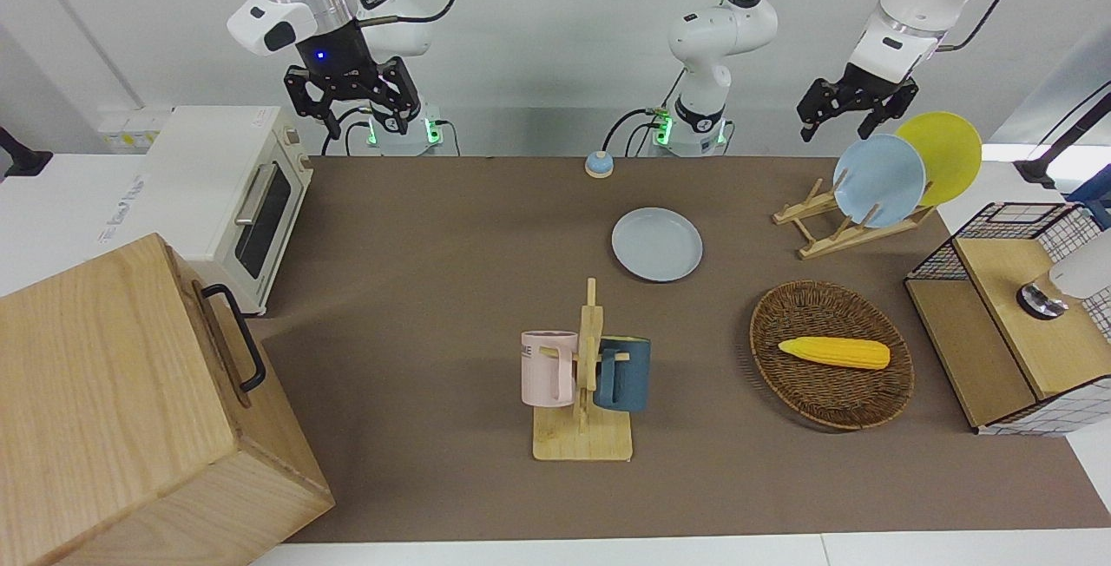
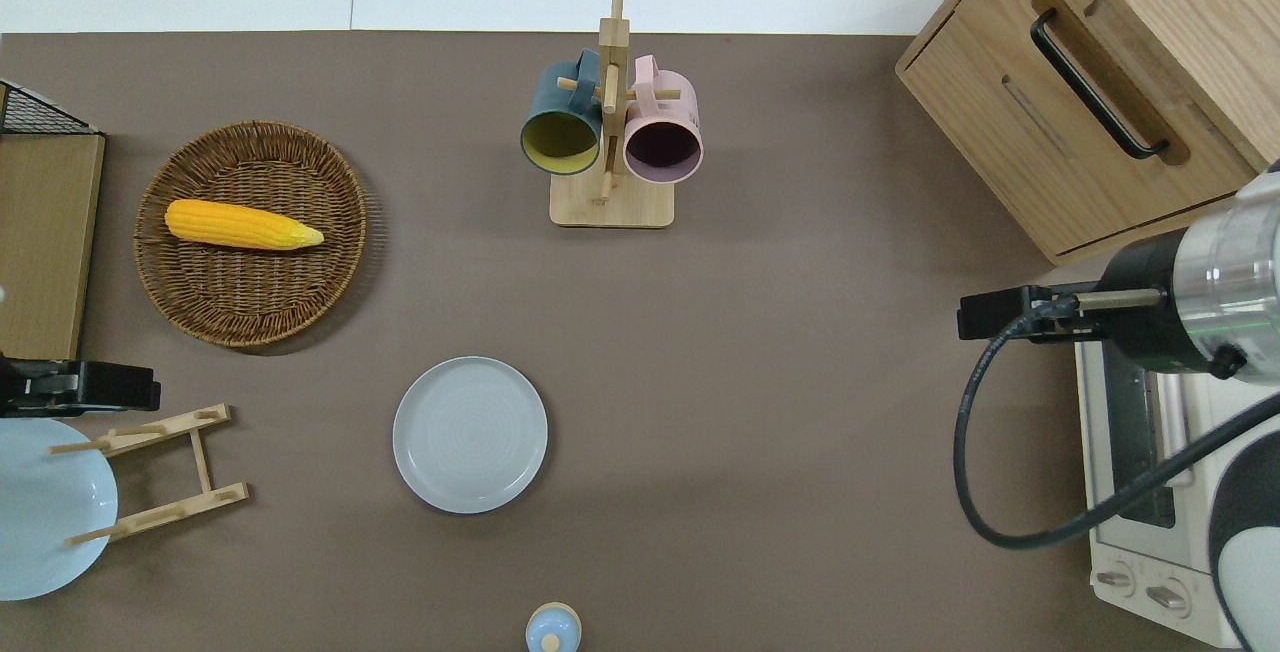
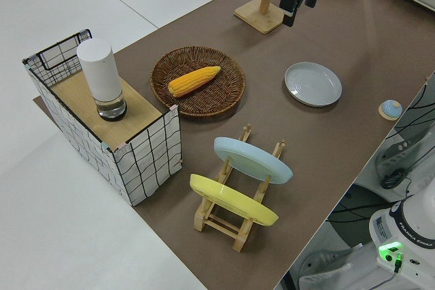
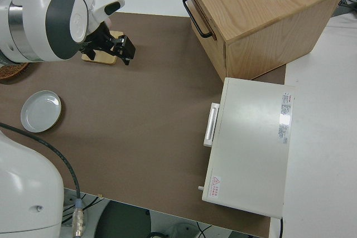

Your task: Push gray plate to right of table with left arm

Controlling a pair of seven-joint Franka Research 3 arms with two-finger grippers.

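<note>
The left gripper (image 1: pixel 855 108) hangs in the air with its fingers (image 1: pixel 809 119) spread and nothing between them, over the wooden plate rack (image 2: pixel 150 472) at the left arm's end of the table (image 1: pixel 434 288). That height and open stance read as a waiting pose: no contact with anything yet. The gray plate (image 2: pixel 470 448) lies flat on the brown top, well apart from those fingers, toward the middle of the table (and nearer to the robots than the mug tree (image 2: pixel 610 122)).

The rack holds a sky-blue plate (image 1: pixel 878 180) and a yellow plate (image 1: pixel 942 156) on edge, so they are not in the sweep path. Judging by the layout, the open stretch of table between the gray plate and the toaster oven (image 1: pixel 230 193) gives room for a push toward the right arm's end; the gripper would first need to come down beside the plate's rim on the rack side.

The wicker basket (image 2: pixel 250 232) with its corn cob (image 2: pixel 240 225) sits farther from the robots. The right arm is parked, its gripper (image 1: pixel 351 93) open.
</note>
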